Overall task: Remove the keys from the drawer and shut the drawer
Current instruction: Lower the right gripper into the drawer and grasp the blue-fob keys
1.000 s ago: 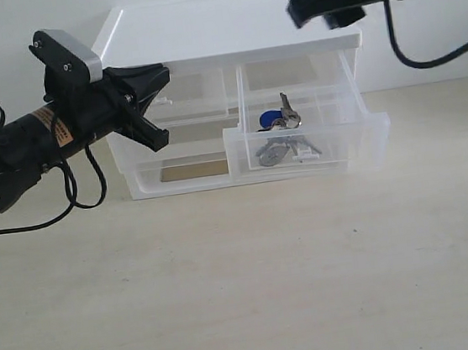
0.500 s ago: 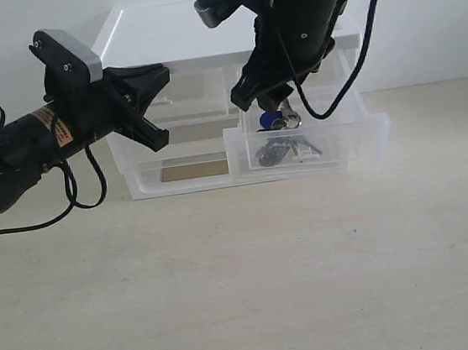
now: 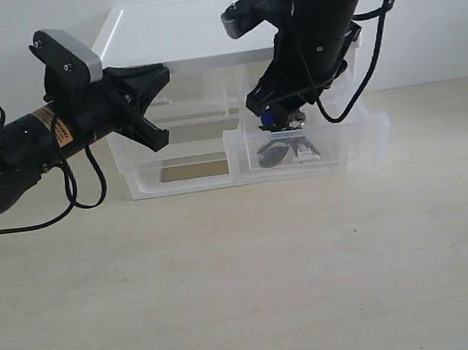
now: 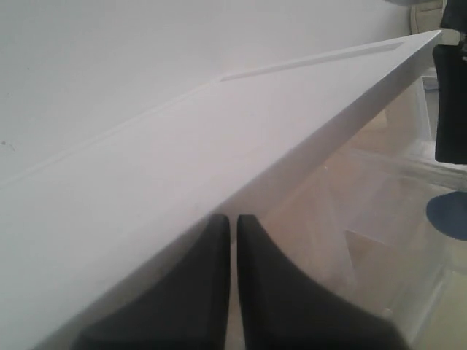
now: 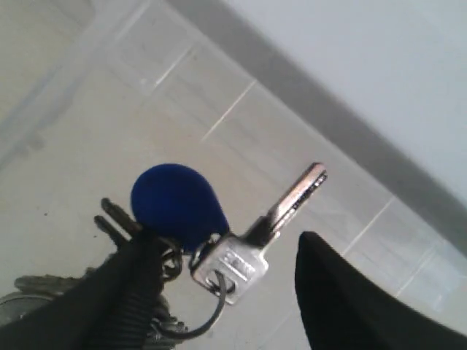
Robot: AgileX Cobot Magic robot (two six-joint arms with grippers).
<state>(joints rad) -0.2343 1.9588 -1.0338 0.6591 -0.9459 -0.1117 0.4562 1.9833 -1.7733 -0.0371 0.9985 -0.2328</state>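
1. Reaching down in the exterior view, the right gripper (image 3: 280, 112) is hanging inside the drawer (image 3: 365, 139), which is standing pulled out of the cabinet (image 3: 200, 27) on the right of its top row. The keys (image 3: 286, 150) are lying on the drawer's floor, just in front of the cabinet's face. Their blue cap (image 3: 268, 119) is sitting further back toward the cabinet, right under the gripper. The left gripper (image 3: 145, 101) is hovering at the cabinet's left end, close under its top slab. Whether it is touching the cabinet cannot be told from here.
2. In the left wrist view, the left gripper (image 4: 233, 219) is holding nothing. Its two fingers (image 4: 208, 284) are lying side by side with only a thin slit between them, pointing at the edge of the cabinet's white top.
3. In the right wrist view, the right gripper (image 5: 228, 244) is standing spread wide over the drawer's translucent floor (image 5: 87, 146). The keys (image 5: 237, 262) are lying between its fingers, blue cap (image 5: 179, 200) beside one finger and a silver key (image 5: 292, 200) angling toward the other. Neither finger is clearly pressing on them.
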